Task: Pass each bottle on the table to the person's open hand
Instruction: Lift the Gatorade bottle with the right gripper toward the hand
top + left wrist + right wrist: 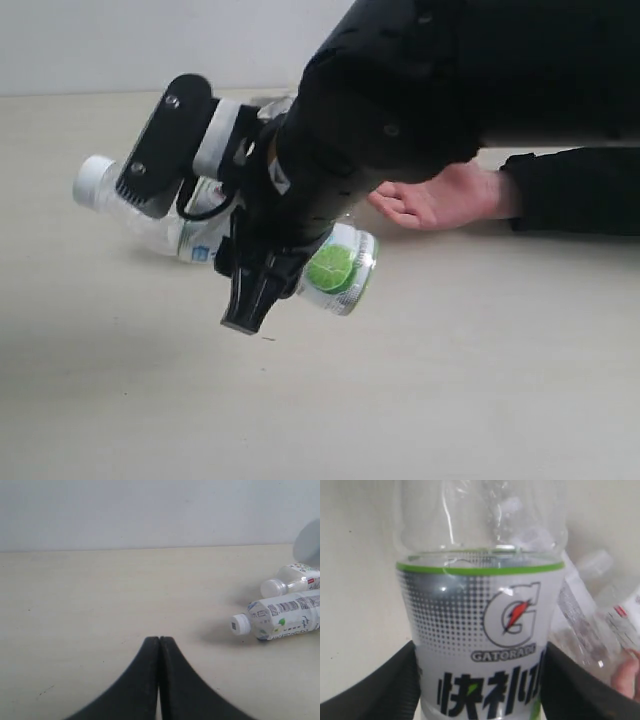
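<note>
Toward the far edge of the table [480,390], mid-width: lime-label bottle [338,268], clamped between the black fingers [365,692] of the right gripper [250,300]. Broad open tabletop lies toward the near edge. Clear plastic; white label with grey dot pattern, green band, lime picture. Long axis roughly parallel to the far edge, slightly tilted; one end faces the person's open hand [440,195], palm up, just beside. Barcode bottle [282,616] and another white-capped bottle [292,577] lie on their sides nearby. Left gripper [159,680]: fingers pressed together.
</note>
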